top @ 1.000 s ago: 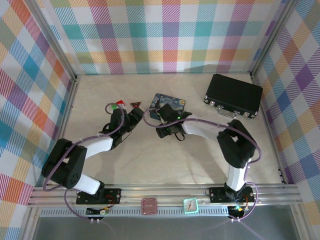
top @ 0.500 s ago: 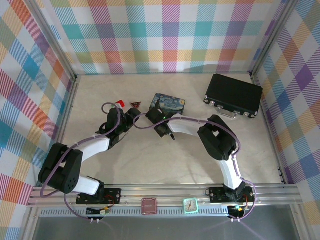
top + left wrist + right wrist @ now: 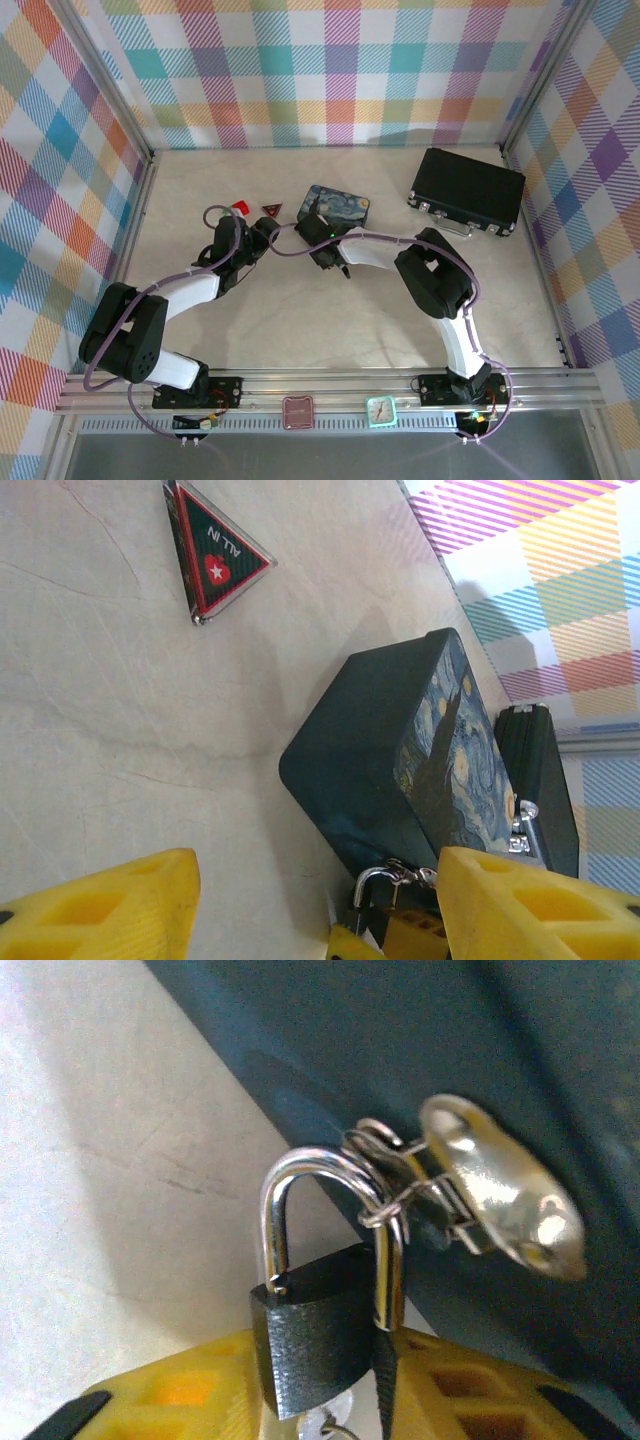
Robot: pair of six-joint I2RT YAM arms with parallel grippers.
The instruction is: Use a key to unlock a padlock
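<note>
My left gripper (image 3: 315,880) stands apart, empty. My right gripper (image 3: 320,1370) flanks the small dark blocky padlock (image 3: 310,1335) against the blue painted tin (image 3: 400,750), mid-tabletop toward the far edge; whether it is clamped, I cannot tell. The ringed silvery metal key (image 3: 500,1200) could snag the tin and twist the padlock loose.

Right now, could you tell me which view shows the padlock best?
The right wrist view: the padlock is close and sharp, dark body and silver shackle. The left wrist view catches its shackle at the bottom edge beside the tin; from the top it is too small to tell.
</note>
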